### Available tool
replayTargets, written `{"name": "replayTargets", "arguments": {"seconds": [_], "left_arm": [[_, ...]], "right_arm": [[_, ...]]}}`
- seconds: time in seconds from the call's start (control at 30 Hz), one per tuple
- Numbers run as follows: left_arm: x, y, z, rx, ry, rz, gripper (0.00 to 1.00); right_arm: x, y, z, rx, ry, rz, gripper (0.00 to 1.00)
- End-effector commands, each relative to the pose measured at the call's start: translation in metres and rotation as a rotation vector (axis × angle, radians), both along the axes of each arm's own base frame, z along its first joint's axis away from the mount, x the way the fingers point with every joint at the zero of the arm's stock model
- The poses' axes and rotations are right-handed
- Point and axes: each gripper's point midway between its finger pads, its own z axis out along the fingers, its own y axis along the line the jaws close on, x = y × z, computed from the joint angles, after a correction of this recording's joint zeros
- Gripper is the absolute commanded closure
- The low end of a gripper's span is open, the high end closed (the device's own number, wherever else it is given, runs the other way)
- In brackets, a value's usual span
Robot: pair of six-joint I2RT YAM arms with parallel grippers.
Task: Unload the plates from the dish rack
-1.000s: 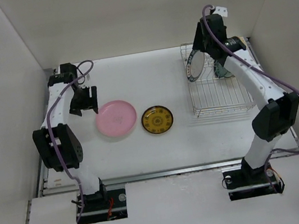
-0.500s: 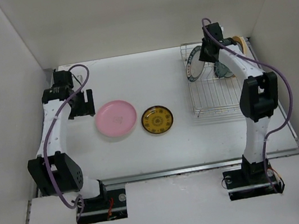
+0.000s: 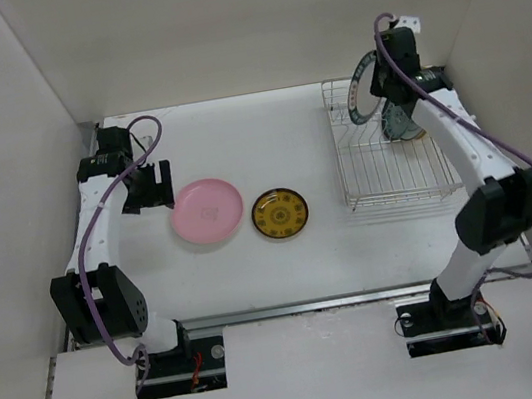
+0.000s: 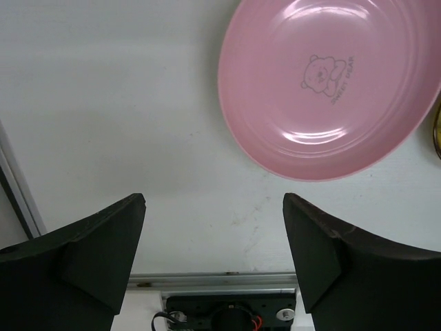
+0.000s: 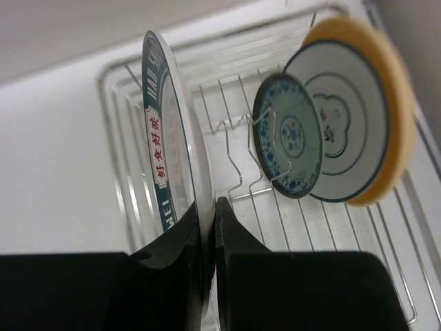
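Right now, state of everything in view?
left pincer: open, empty
right pincer: shut on teal-rimmed plate
teal-rimmed plate: upright, gripped at its rim
pink plate: flat on table
gold-patterned plate: flat on table
dish rack: three plates standing upright in it
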Motion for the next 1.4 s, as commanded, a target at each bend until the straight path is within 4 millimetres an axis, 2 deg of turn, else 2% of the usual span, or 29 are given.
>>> {"name": "replayTargets", "arguments": {"seconds": [0.0, 0.1, 0.2, 0.23, 0.27, 0.3, 0.33, 0.37, 0.4, 0.47, 0.5, 0.53, 0.6, 0.67, 0.7, 0.77, 0.8, 0.87, 0.93, 1.03, 1.1, 1.17, 1.2, 1.27, 1.3, 1.37], "left_arm": [[-0.006, -0.017, 0.009, -0.084, -0.014, -0.073, 0.21], [-0.007, -0.027, 0.017, -0.128, -0.031, -0.119, 0.19], [-0.010, -0.048, 0.033, -0.231, -0.046, -0.201, 0.15], [-0.011, -0.061, 0.040, -0.301, -0.052, -0.259, 0.13], [-0.012, -0.069, 0.047, -0.338, -0.063, -0.291, 0.11], [-0.011, -0.075, 0.059, -0.372, -0.078, -0.321, 0.09], [-0.009, -0.081, 0.068, -0.402, -0.101, -0.340, 0.07], [-0.008, -0.090, 0.074, -0.452, -0.112, -0.366, 0.02], [-0.006, -0.095, 0.085, -0.462, -0.139, -0.390, 0.00], [0.002, -0.103, 0.091, -0.474, -0.167, -0.401, 0.00], [0.005, -0.107, 0.089, -0.480, -0.162, -0.405, 0.00], [0.013, -0.117, 0.092, -0.485, -0.175, -0.430, 0.00], [0.022, -0.124, 0.087, -0.464, -0.168, -0.425, 0.00], [0.032, -0.138, 0.078, -0.480, -0.133, -0.435, 0.00], [0.035, -0.141, 0.074, -0.482, -0.120, -0.441, 0.00], [0.050, -0.145, 0.059, -0.469, -0.100, -0.432, 0.00], [0.053, -0.147, 0.052, -0.459, -0.090, -0.433, 0.00], [0.062, -0.147, 0.042, -0.453, -0.069, -0.425, 0.02], [0.060, -0.155, 0.042, -0.505, -0.050, -0.455, 0.06], [0.053, -0.168, 0.041, -0.565, -0.029, -0.497, 0.13], [0.052, -0.175, 0.044, -0.586, -0.040, -0.532, 0.25], [0.045, -0.185, 0.045, -0.633, -0.019, -0.575, 0.36], [0.041, -0.188, 0.047, -0.655, -0.014, -0.590, 0.47], [0.037, -0.196, 0.050, -0.694, -0.003, -0.622, 0.62], [0.032, -0.197, 0.053, -0.708, 0.009, -0.631, 0.81], [0.031, -0.197, 0.052, -0.709, 0.027, -0.631, 1.00]], "right_arm": [[-0.034, -0.008, 0.121, 0.001, -0.315, -0.076, 1.00], [-0.050, -0.003, 0.143, 0.014, -0.368, -0.052, 1.00], [-0.052, 0.028, 0.145, 0.072, -0.365, 0.098, 1.00], [-0.050, 0.045, 0.144, 0.084, -0.369, 0.182, 1.00], [-0.053, 0.078, 0.140, 0.147, -0.354, 0.348, 1.00], [-0.055, 0.093, 0.130, 0.180, -0.332, 0.422, 1.00], [-0.057, 0.111, 0.130, 0.216, -0.341, 0.505, 1.00], [-0.057, 0.125, 0.119, 0.247, -0.319, 0.572, 1.00], [-0.072, 0.157, 0.106, 0.311, -0.280, 0.720, 1.00], [-0.077, 0.189, 0.088, 0.373, -0.252, 0.862, 1.00], [-0.092, 0.214, 0.082, 0.421, -0.228, 0.977, 1.00], [-0.094, 0.227, 0.065, 0.439, -0.192, 1.014, 1.00], [-0.099, 0.250, 0.063, 0.464, -0.208, 1.078, 1.00], [-0.100, 0.264, 0.050, 0.502, -0.182, 1.117, 1.00], [-0.099, 0.269, 0.052, 0.520, -0.196, 1.135, 1.00], [-0.112, 0.283, 0.046, 0.560, -0.177, 1.205, 1.00], [-0.112, 0.286, 0.054, 0.573, -0.205, 1.225, 1.00], [-0.116, 0.289, 0.044, 0.589, -0.188, 1.255, 1.00], [-0.118, 0.292, 0.042, 0.604, -0.179, 1.267, 1.00], [-0.120, 0.298, 0.027, 0.632, -0.135, 1.308, 1.00], [-0.124, 0.301, 0.025, 0.647, -0.128, 1.341, 1.00], [-0.120, 0.304, 0.014, 0.654, -0.107, 1.343, 1.00], [-0.122, 0.304, 0.014, 0.666, -0.100, 1.347, 1.00], [-0.121, 0.306, 0.011, 0.671, -0.096, 1.356, 1.00], [-0.120, 0.306, 0.007, 0.673, -0.086, 1.353, 1.00], [-0.118, 0.306, 0.006, 0.667, -0.090, 1.341, 1.00]]}}
